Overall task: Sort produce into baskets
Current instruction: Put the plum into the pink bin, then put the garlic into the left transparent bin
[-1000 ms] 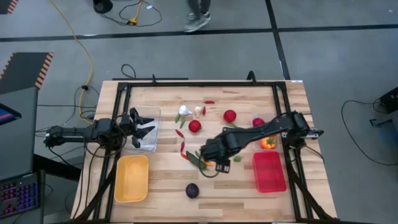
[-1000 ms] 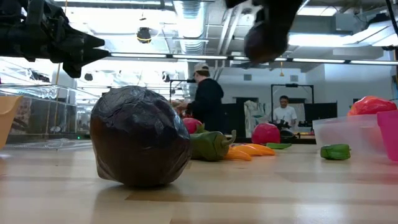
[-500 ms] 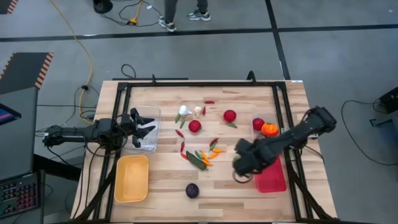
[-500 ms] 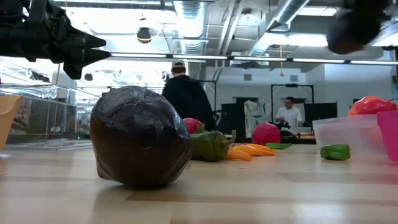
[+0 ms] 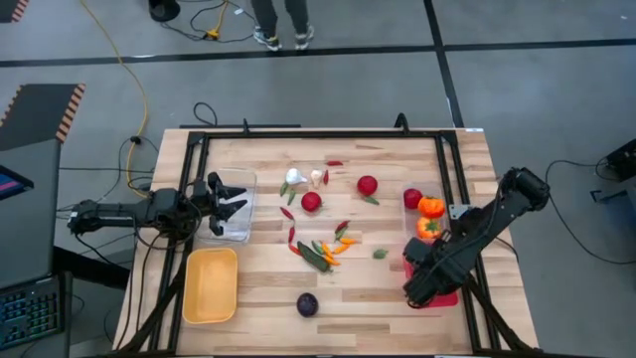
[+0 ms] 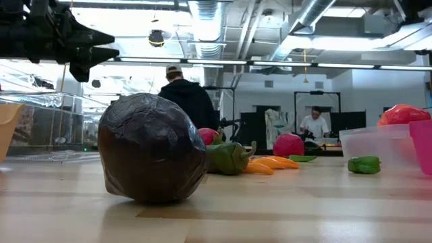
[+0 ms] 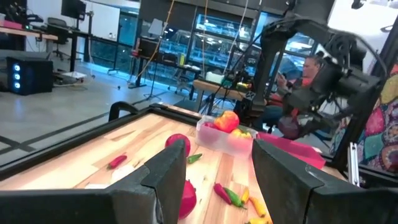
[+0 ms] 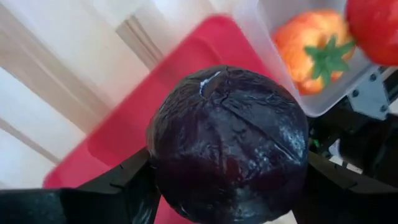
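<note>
a dark purple round (image 8: 229, 144) is held between the fingers of the right claw (image 8: 227, 180), seen only in the two wrist views; beneath the claw lies the red bin (image 5: 431, 270). the left claw (image 5: 227, 202) is parted, empty, over the clear bin (image 5: 241, 231).

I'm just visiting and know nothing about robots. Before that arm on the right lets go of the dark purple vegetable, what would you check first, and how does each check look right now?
1. Purple round gripped between the right end effector fingers: ok.
2. Right end effector above the red basket: ok, red plastic lies directly below in the right wrist view.
3. Landing spot free of other produce: cannot tell, the purple round hides most of the basket floor.
4. Clear basket with the orange pepper out of the drop path: ok, it sits off to one side.
5. Left end effector out of the way: ok, it hangs over the other clear basket across the table.
</note>
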